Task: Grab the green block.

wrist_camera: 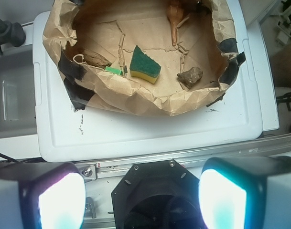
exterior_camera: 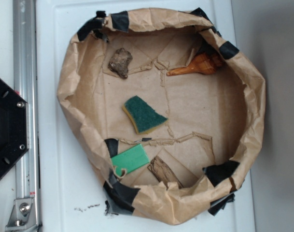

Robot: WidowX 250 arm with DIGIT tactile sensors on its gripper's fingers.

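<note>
Outside, white tabletop [exterior_camera: 60, 193] carries brown paper basin [exterior_camera: 74, 72]; green block [exterior_camera: 131, 159] inside.

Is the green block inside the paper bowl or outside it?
Inside. The green block lies flat on the floor of the brown paper bowl, tucked against its wall beside black tape.

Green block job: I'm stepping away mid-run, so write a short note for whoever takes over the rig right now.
Pincer: open, empty, pads wide apart, hanging back over the robot base, outside the paper bowl.
Green block: flat on the bowl floor against the wall nearest the robot base, beside a black tape patch, untouched. In the wrist view the bowl wall hides most of it.
Nearby: dark green sponge mid-bowl, wood piece next to the block.
Done: nothing yet.
Left: reach over the wall, descend, close on the block, lift.
</note>
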